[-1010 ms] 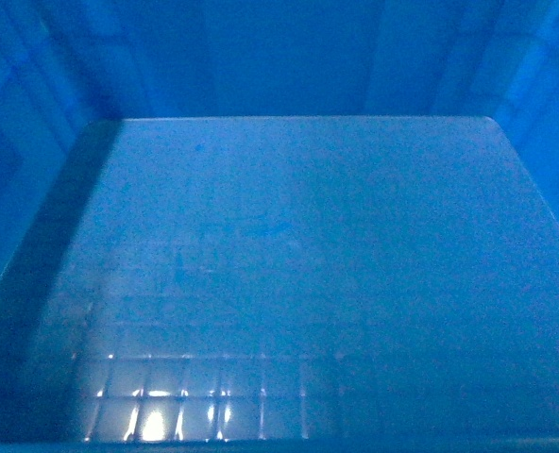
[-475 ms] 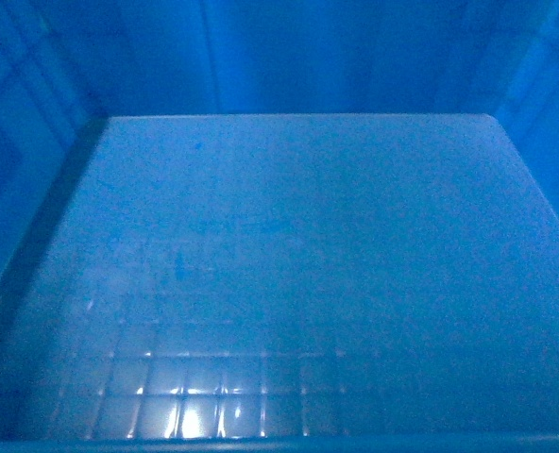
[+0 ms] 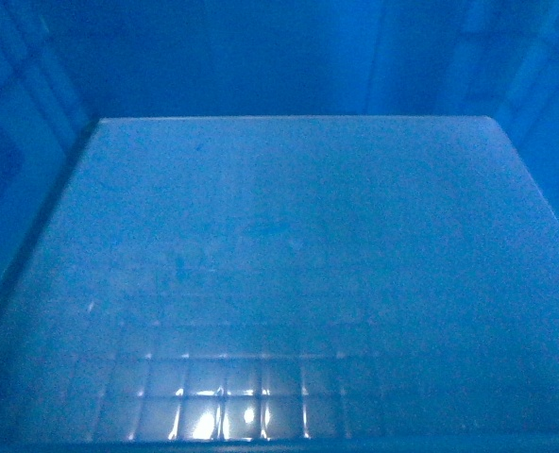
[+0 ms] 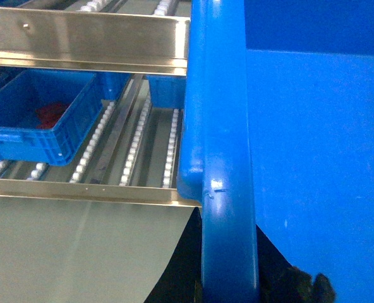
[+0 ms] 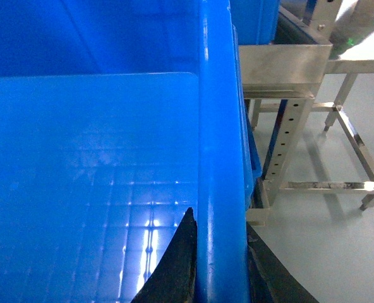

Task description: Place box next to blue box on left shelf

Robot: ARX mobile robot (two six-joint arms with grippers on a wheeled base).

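The box, a bright-blue crate, fills the head view, which shows only its grid-embossed floor and inner walls. In the left wrist view my left gripper is shut on the box's thick left rim, one dark finger on each side of it. In the right wrist view my right gripper is shut on the right rim in the same way. The blue box stands on the roller shelf, left of the held box, with something red inside.
A steel rail crosses above the roller shelf, and its front rail runs below. Another blue crate sits further back on the rollers. A metal frame with legs stands to the right of the box. Grey floor lies below.
The bright reflection on the box's floor has slid to the right along the near edge and the shadow at the left wall has thinned. Both grips look unchanged.
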